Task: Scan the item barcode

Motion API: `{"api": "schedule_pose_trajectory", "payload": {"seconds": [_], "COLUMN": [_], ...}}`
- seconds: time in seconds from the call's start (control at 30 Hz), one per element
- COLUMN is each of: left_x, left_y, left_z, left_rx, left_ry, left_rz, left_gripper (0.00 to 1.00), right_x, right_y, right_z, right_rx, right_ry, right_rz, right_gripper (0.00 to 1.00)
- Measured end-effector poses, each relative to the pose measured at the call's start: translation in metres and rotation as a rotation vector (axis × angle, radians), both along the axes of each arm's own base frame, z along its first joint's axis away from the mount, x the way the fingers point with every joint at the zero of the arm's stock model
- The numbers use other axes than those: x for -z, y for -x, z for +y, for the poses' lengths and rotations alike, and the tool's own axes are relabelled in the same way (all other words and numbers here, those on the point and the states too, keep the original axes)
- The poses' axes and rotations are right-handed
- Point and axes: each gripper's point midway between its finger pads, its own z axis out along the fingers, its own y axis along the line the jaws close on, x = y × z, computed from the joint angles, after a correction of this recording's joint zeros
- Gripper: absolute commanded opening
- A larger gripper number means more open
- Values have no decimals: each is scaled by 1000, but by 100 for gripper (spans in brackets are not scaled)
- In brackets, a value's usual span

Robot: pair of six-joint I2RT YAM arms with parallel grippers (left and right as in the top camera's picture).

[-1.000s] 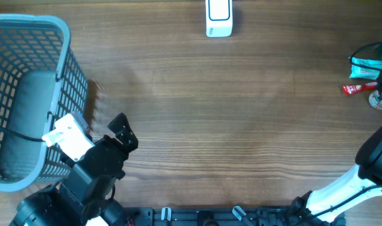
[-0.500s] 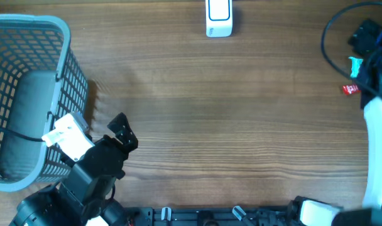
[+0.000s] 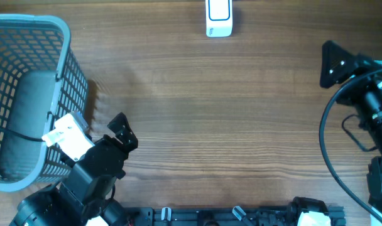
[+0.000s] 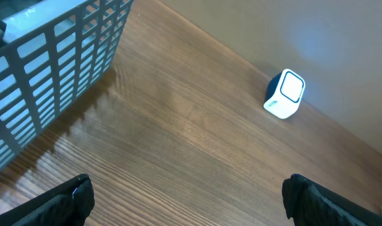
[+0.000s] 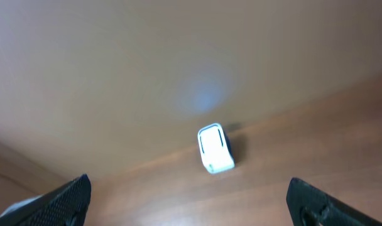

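Note:
The item is hidden in every view. The white barcode scanner [image 3: 218, 19] stands at the table's far edge, also seen in the left wrist view [image 4: 284, 94] and in the right wrist view [image 5: 215, 149]. My right gripper [image 3: 325, 64] hovers at the right side of the table and faces the scanner. It is open [image 5: 191, 201] with nothing between its fingers. My left gripper [image 3: 124, 130] rests near the front left beside the basket. It too is open [image 4: 191, 204] and empty, over bare wood.
A grey plastic basket [image 3: 71, 75] fills the left side of the table, its slatted wall [image 4: 59, 56] close to my left gripper. My right arm's black cable [image 3: 326, 144] loops over the right side of the table.
My right arm has swung up and left from the table's right edge, covering the red packet and teal items there, and its jaws have opened wide. The left arm has not moved.

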Motion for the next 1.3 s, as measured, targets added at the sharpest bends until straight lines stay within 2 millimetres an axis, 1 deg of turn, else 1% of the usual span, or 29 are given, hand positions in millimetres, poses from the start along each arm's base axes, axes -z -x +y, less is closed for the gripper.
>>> {"api": "schedule_pose_trajectory", "payload": {"seconds": [0.03,0.07,0.13,0.2,0.3,0.4,0.47,0.53,0.67,0.73,0.77,0.87,0.97,1.1,1.17,1.2,1.23,1.3], "left_x": [0,0,0,0,0,0,0,0,0,0,0,0,0,0,0,0,0,0], "left_y": [0,0,0,0,0,0,0,0,0,0,0,0,0,0,0,0,0,0], "left_z": [0,0,0,0,0,0,0,0,0,0,0,0,0,0,0,0,0,0], "left_rx": [0,0,0,0,0,0,0,0,0,0,0,0,0,0,0,0,0,0], "left_ry": [0,0,0,0,0,0,0,1,0,0,0,0,0,0,0,0,0,0], "left_rz": [0,0,0,0,0,0,0,-1,0,0,0,0,0,0,0,0,0,0], "left_gripper": [100,100,100,100,100,100,100,100,100,100,100,100,100,100,100,100,100,100], "right_x": [13,19,32,38,40,41,40,35,23,21,24,39,49,70,84,88,99,110], "right_y": [3,4,6,5,5,12,24,36,65,72,75,78,82,80,76,75,73,71], "right_z": [0,-1,-1,-2,-7,-13,-16,-17,-19,-18,-19,-18,-13,-6,-9,-11,-17,-22], "right_rx": [6,12,22,28,60,97,124,142,180,184,187,190,166,138,161,169,203,235], "right_ry": [-22,-32,-47,-55,-49,-37,-26,-17,6,10,11,15,12,-5,-54,-105,-132,-203], "right_rz": [57,88,142,169,171,145,104,45,-133,-201,-243,-300,-360,-413,-417,-411,-407,-417], "right_gripper": [100,100,100,100,100,100,100,100,100,100,100,100,100,100,100,100,100,100]}}
